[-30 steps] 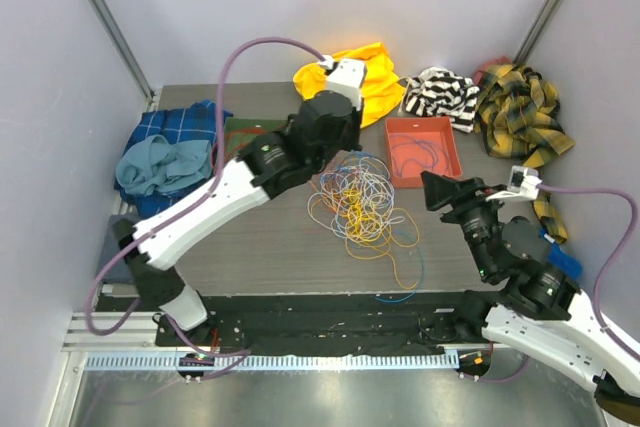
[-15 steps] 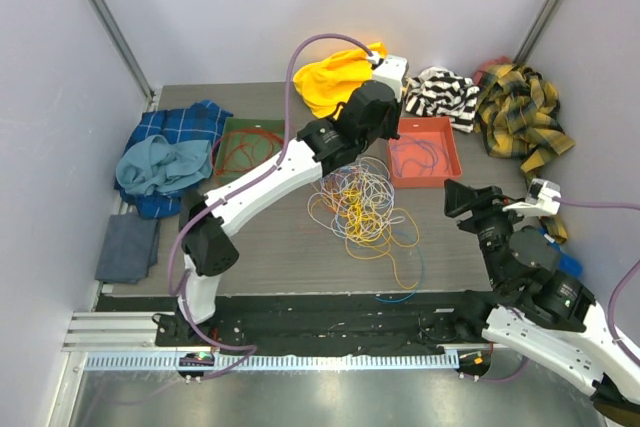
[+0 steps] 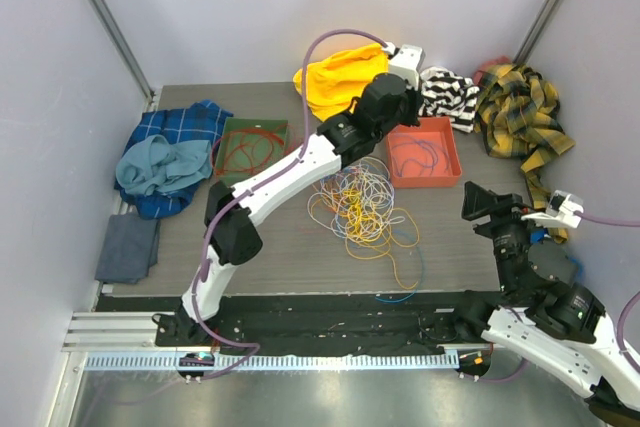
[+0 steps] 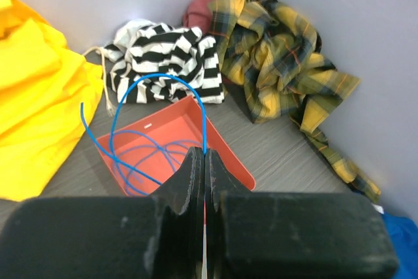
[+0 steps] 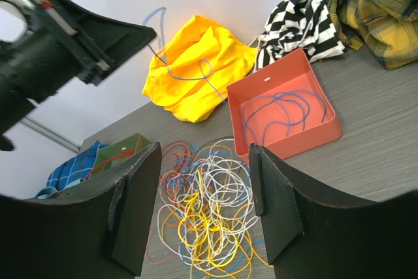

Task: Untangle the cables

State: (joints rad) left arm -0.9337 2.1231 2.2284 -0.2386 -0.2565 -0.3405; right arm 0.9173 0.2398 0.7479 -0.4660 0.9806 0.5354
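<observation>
A tangled pile of white, yellow, orange, red and blue cables lies mid-table, also showing between my right fingers. My left gripper is shut on one blue cable, which arches up from its tips and hangs over the orange tray. That tray has other blue cables in it. From the right wrist view, the left gripper is high up with the blue cable dangling. My right gripper stands open and empty, right of the pile.
A green tray with red cables sits left of the pile. Cloths ring the table: yellow, striped, yellow plaid, blue plaid, grey. Walls close in on three sides.
My left arm has swung right, from above the pile to over the orange tray, with the blue cable in its jaws. My right arm has drawn back to the right.
</observation>
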